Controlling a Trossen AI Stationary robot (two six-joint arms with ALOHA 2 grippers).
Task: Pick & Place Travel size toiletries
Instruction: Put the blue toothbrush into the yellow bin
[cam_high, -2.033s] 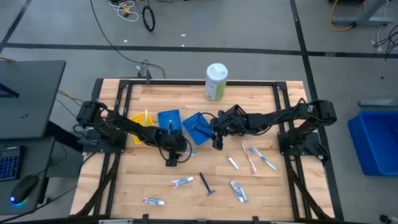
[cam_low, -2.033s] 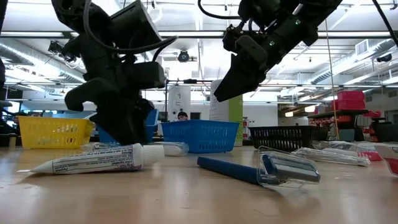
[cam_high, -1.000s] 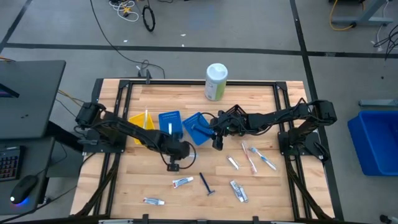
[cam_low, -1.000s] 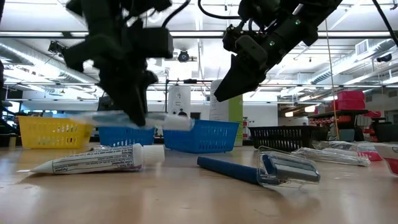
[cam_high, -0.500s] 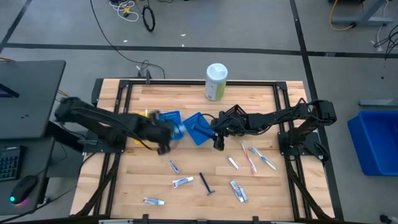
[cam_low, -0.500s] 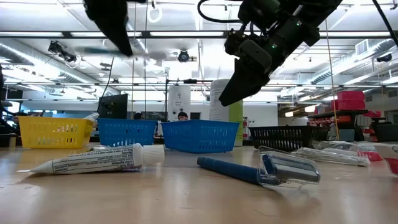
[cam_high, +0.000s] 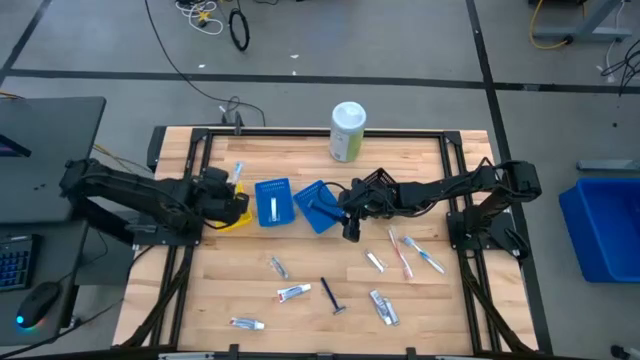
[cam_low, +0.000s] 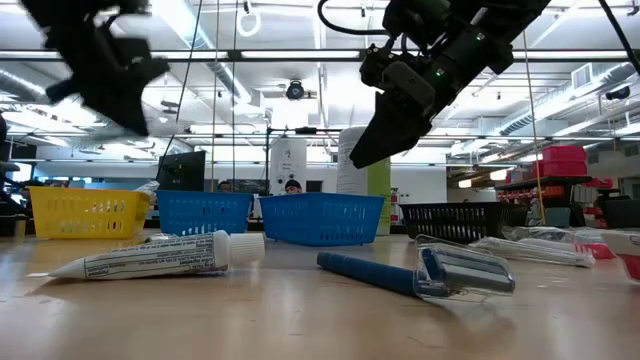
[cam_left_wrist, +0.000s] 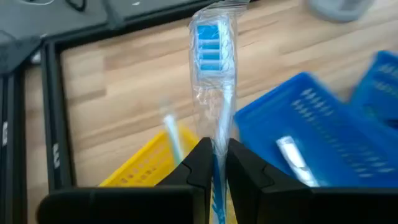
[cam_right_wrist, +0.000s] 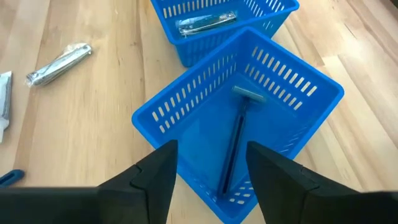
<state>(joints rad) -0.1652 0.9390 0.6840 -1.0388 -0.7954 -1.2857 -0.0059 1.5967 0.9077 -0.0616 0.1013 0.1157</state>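
Observation:
My left gripper (cam_left_wrist: 215, 163) is shut on a toothbrush in a clear wrapper (cam_left_wrist: 210, 68) and hovers over the yellow basket (cam_high: 228, 212), which holds another toothbrush (cam_left_wrist: 171, 135). In the high view this gripper (cam_high: 226, 190) is at the table's left. My right gripper (cam_right_wrist: 211, 180) is open above the right blue basket (cam_high: 318, 205), where a dark razor (cam_right_wrist: 235, 140) lies on the floor. The middle blue basket (cam_high: 272, 200) holds a toothpaste tube (cam_right_wrist: 205, 22). Several tubes, razors and toothbrushes lie on the table, among them a tube (cam_high: 278, 267) and a blue razor (cam_high: 333, 296). My left gripper pinches the wrapped toothbrush by its handle (cam_left_wrist: 217, 146) between the two fingers. The brush runs on ahead of the fingers, its blue-and-white head (cam_left_wrist: 208, 40) toward the table's far edge. It is lifted clear, above the yellow basket.
A tall white-green canister (cam_high: 347, 130) stands at the far edge. Two toothbrushes (cam_high: 405, 250) and a silver tube (cam_high: 385, 307) lie at the right front, and two tubes (cam_high: 293, 292) (cam_high: 247, 323) at the front. A dark frame rail (cam_high: 300, 133) rims the table.
My left gripper has risen from the middle of the table with the wrapped toothbrush and swung toward the left and far edges, to above the yellow basket. The toothbrush is lifted clear. My right gripper has stayed open over the blue basket.

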